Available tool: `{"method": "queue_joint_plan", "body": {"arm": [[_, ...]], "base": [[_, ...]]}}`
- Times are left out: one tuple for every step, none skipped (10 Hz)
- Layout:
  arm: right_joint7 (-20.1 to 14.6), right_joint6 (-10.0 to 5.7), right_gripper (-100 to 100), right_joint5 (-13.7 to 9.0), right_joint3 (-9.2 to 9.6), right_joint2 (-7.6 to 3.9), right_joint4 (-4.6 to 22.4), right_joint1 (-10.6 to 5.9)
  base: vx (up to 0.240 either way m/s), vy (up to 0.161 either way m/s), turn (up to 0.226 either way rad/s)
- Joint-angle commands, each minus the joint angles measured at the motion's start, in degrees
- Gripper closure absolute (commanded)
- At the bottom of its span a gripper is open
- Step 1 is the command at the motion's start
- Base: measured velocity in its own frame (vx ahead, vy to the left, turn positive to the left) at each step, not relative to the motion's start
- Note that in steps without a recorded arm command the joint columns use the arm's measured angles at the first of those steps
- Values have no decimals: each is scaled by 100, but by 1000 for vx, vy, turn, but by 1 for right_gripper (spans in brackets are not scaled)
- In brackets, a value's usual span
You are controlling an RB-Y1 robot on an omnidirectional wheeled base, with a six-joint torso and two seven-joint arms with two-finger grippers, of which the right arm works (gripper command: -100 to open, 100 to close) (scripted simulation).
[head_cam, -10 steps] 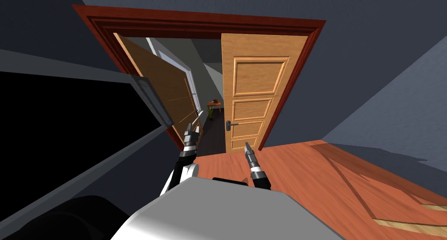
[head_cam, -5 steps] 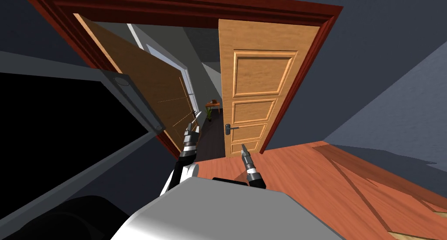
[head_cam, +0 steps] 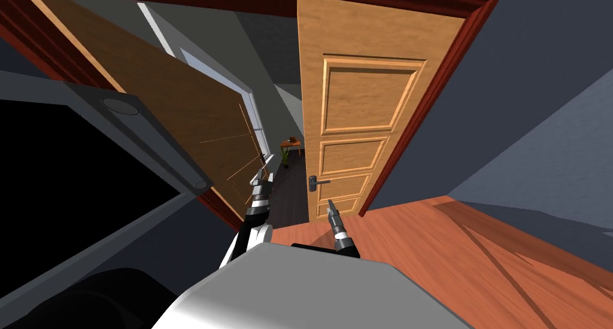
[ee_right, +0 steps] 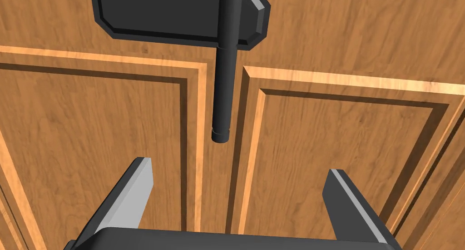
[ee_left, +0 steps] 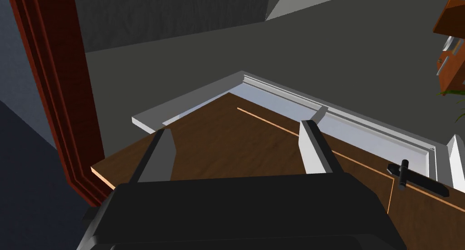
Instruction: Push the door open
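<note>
The right gripper (ee_right: 238, 167), fingers spread apart, faces a panelled wooden door (ee_right: 100, 147) close up; its dark lever handle (ee_right: 222, 92) points toward the gap.

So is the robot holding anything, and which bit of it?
Nothing is held. The left tool is open by the darker door leaf, and the right tool is open facing the handle, not gripping it.
</note>
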Motion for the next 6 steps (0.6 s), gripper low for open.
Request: {"method": "queue_joint_plan", "body": {"arm": [[-44,-6,-100,53,38,52,81,2],[-68,-1,-100,83,61,83,115,5],[-46,-5,-100,65,51,65,85,12],[-48,27,-100,53,39,-105,111,-38],[-45,46,-100,43,30,-179,126,-69],[-41,68,-100,32,19,-230,144,-105]], "base": [[201,30,-24],[209,25,-20],[96,13,-3],[103,23,13],[181,45,13],[183,45,10]]}}
